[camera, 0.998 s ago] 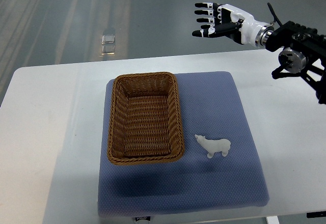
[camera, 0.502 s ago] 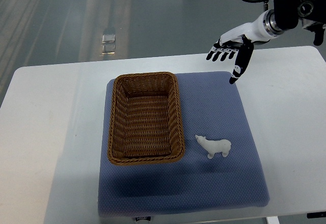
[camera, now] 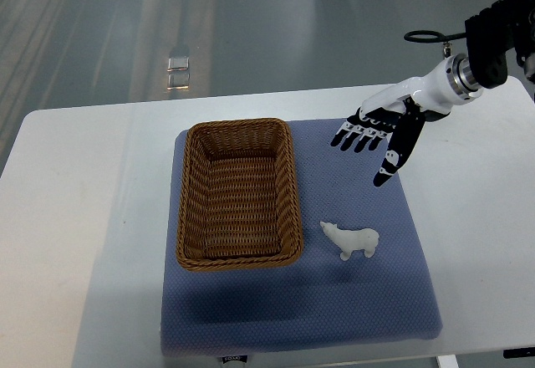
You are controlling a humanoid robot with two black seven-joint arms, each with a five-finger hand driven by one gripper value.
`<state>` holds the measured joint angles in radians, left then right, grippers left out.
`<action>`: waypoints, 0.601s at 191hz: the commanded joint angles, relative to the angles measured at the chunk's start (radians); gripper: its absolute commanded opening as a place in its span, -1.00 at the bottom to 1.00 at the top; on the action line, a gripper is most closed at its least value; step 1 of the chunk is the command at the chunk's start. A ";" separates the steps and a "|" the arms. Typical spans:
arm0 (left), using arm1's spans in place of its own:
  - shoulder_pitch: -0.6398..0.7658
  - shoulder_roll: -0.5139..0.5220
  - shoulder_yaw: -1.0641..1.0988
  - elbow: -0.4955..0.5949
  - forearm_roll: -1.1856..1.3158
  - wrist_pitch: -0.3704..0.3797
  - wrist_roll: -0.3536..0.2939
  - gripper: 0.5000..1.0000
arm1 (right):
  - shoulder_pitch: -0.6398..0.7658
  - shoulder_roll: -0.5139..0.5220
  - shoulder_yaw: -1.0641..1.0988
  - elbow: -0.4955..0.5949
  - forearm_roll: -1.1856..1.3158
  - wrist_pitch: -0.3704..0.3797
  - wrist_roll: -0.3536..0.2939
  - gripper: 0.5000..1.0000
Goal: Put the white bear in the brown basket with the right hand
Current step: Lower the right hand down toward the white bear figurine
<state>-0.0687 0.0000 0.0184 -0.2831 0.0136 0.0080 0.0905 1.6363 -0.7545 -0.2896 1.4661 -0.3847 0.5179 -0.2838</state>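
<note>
White bear (camera: 352, 240) stands on the blue mat (camera: 368, 301), right of the brown basket (camera: 238, 192). Farther back, the right hand (camera: 380, 132) hangs with fingers spread, holding nothing.

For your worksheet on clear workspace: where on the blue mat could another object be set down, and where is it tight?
Free: the mat strip nearer the camera than the brown basket and white bear; also right of the bear. Tight: the gap between basket and bear, and under the open right robot hand.

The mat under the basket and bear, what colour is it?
Blue-grey with a fine dotted texture, seen in the top view: the mat lies on the white table.
</note>
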 commanded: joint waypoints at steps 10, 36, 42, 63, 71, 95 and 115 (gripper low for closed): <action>0.000 0.000 0.002 0.001 0.002 0.001 0.000 1.00 | -0.050 -0.029 0.024 0.039 0.000 -0.041 0.014 0.69; 0.000 0.000 0.000 0.002 0.002 0.001 0.000 1.00 | -0.121 -0.051 0.064 0.051 -0.005 -0.082 0.024 0.68; 0.000 0.000 0.000 0.002 0.002 0.001 0.000 1.00 | -0.137 -0.052 0.072 0.054 -0.008 -0.096 0.028 0.68; 0.000 0.000 0.000 0.002 0.002 0.001 0.000 1.00 | -0.196 -0.051 0.090 0.068 -0.019 -0.168 0.044 0.67; 0.000 0.000 0.000 0.002 0.002 0.001 0.000 1.00 | -0.219 -0.049 0.098 0.069 -0.031 -0.193 0.055 0.67; 0.000 0.000 0.000 0.005 0.002 0.001 0.000 1.00 | -0.289 -0.046 0.139 0.069 -0.079 -0.214 0.087 0.67; 0.000 0.000 0.000 0.009 0.002 0.001 0.000 1.00 | -0.349 -0.045 0.170 0.077 -0.105 -0.242 0.104 0.67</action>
<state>-0.0691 0.0000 0.0184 -0.2770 0.0156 0.0092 0.0905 1.3419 -0.8010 -0.1482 1.5361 -0.4633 0.3032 -0.1962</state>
